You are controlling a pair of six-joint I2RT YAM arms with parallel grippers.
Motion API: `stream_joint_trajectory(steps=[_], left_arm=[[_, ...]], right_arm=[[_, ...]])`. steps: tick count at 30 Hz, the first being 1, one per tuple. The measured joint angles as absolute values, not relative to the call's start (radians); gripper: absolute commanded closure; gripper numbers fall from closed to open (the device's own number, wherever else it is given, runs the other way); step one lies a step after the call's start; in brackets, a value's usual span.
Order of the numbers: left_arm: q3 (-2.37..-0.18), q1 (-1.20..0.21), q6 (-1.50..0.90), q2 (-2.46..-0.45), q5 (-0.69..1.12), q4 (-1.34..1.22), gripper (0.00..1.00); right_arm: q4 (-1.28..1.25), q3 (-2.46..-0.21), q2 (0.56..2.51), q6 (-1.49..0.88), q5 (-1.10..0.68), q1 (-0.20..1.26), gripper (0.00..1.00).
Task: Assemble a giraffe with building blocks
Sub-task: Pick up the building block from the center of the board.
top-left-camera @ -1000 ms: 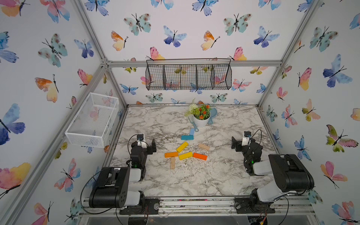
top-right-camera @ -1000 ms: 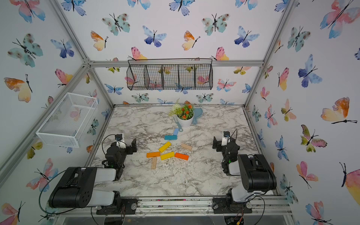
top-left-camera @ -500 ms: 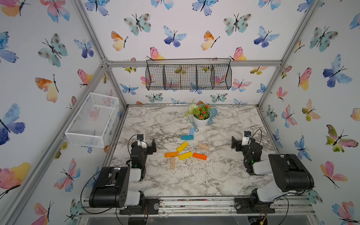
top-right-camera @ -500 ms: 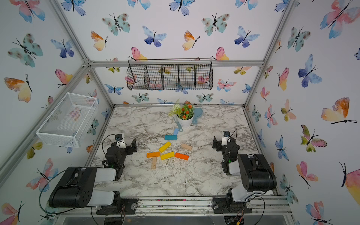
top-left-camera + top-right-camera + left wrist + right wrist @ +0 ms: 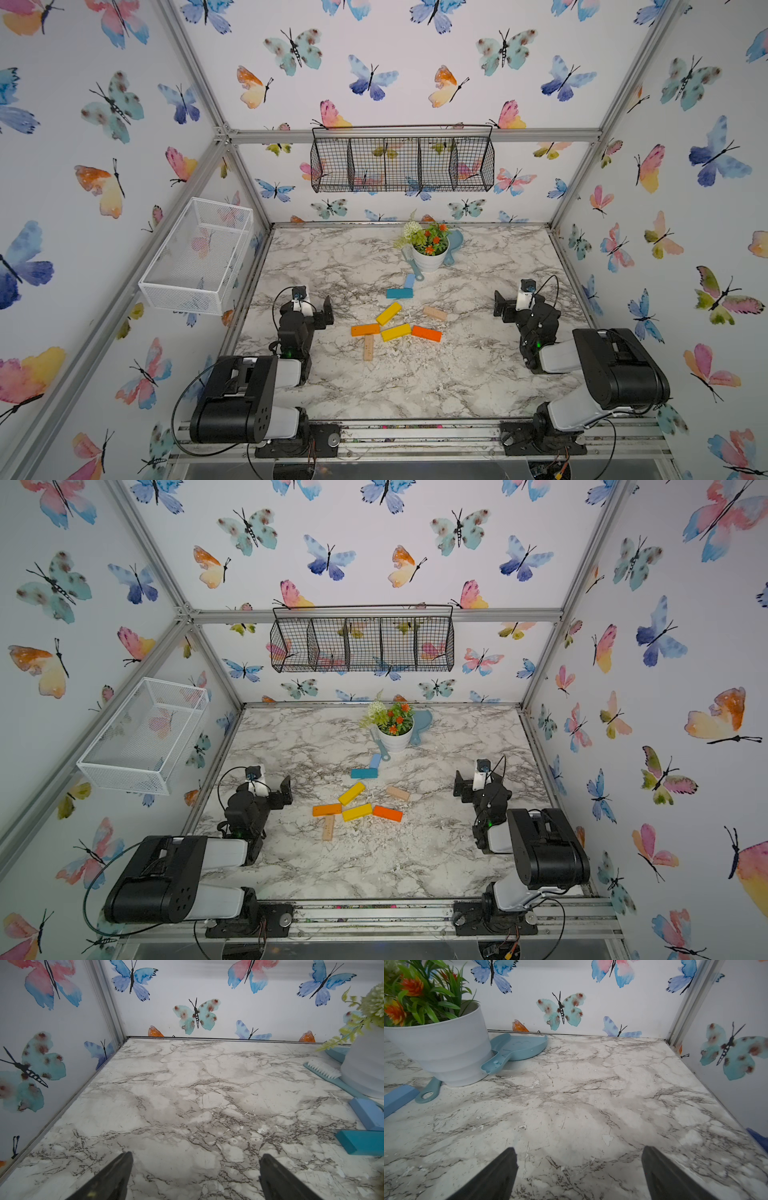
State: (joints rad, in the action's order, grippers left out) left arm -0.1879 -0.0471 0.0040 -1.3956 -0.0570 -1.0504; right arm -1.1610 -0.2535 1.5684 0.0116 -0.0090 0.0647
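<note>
Tabletop: The marbled tabletop (image 5: 415, 386) carried everything. The building blocks (image 5: 396, 332) lay flat at its centre between the two arms, probably so either arm could reach them.
Left arm: The left arm (image 5: 291, 332) sat folded at the near left. The left jaws stood wide apart and empty over bare marble, well apart from the blocks.
Right arm: The right arm (image 5: 536, 328) mirrored it at the right, with the right jaws also wide and holding nothing.
Flowerpot: The white flowerpot (image 5: 430, 259) stood far centre with a brush (image 5: 409, 259) and a scoop (image 5: 455, 243) against it.
Giraffe: It was unfinished.
- An orange bar (image 5: 365, 330), a yellow bar (image 5: 396, 332) and a second orange bar (image 5: 427, 333) formed a rough row.
- One wood bar (image 5: 368, 347) lay like a leg under the left orange bar, and the other wood bar (image 5: 434, 313) lay loose to the right.
- A second yellow bar (image 5: 388, 313) slanted towards the teal bar (image 5: 400, 293) and the light-blue bar (image 5: 409, 281), which suggests a neck and head.
Change: Nothing differed from the earlier frames; neither the arms nor the blocks had shifted.
</note>
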Motion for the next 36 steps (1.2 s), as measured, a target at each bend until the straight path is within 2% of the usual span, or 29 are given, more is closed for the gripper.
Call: stream_joint_trajectory(steps=[3,5,11,16,18,23,29,36], left_arm=[[-0.188,-0.048,0.012,-1.362,-0.049,-1.023,0.02],[-0.22,-0.05,0.004,-1.302,-0.047,-0.912,0.02],[-0.48,-0.053,-0.119,-1.202,-0.046,-0.598,0.02],[-0.577,-0.055,-0.228,-1.202,-0.017,-0.403,0.02],[-0.58,-0.056,-0.242,-1.202,0.01,-0.364,0.02],[-0.535,-0.059,-0.281,-1.197,0.044,-0.338,0.02],[-0.487,-0.06,-0.437,-1.18,-0.115,-0.271,0.02],[-0.436,-0.035,-0.619,-1.193,-0.247,-0.257,0.01]], right_arm=[[-1.139,-0.243,1.51,0.011,-0.002,0.065,0.02],[-1.102,-0.241,1.439,-0.001,0.012,0.065,0.02],[-0.759,-0.377,1.249,-0.076,0.09,0.065,0.02],[-0.563,-0.433,1.074,-0.125,0.116,0.065,0.02],[-0.472,-0.46,1.018,-0.227,0.169,0.066,0.02],[-0.307,-0.493,0.991,-0.427,0.262,0.059,0.02],[-0.25,-0.479,1.003,-0.491,0.291,0.06,0.02],[-0.258,-0.417,0.991,-0.48,0.16,0.059,0.04]])
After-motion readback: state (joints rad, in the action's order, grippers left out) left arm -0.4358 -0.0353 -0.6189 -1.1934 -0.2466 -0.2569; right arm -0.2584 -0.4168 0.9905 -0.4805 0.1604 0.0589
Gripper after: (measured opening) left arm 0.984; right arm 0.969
